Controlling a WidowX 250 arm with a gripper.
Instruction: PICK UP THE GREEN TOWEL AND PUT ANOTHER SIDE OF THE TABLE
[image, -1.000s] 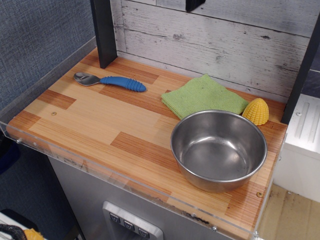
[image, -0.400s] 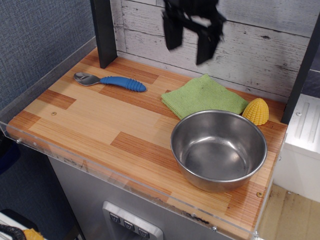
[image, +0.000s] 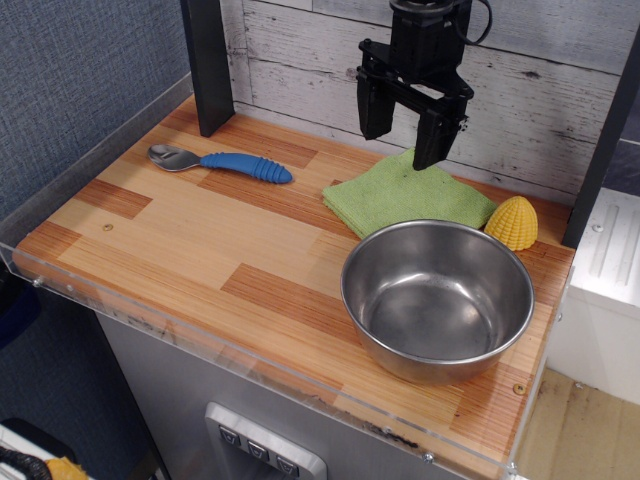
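in the single view, from above the front corner of the table (image: 200, 250), the black pincer (image: 400, 140) hangs with its two fingers pointing down and spread apart, nothing between them. it sits over the far edge of the green towel (image: 405, 195), seemingly clear of the cloth, though whether the right fingertip brushes it is hard to judge from this angle. the wide spread and vertical pose look like readiness for a straight drop onto the cloth, so the step in hand is likely the approach before the grasp.

the green towel lies flat and folded at the back right of the table, close to the whitewashed plank wall (image: 500, 90). its near edge runs just behind the rim of the steel bowl (image: 437, 297), and its right corner is just beside the yellow toy corn (image: 512, 223). with those two crowding it, the open far-left portion is the sensible place to pinch.

the steel bowl stands upright at the front right and holds nothing. a blue-handled spoon (image: 220, 161) lies well apart at the back left, with bare planks in front of it where the towel could go.
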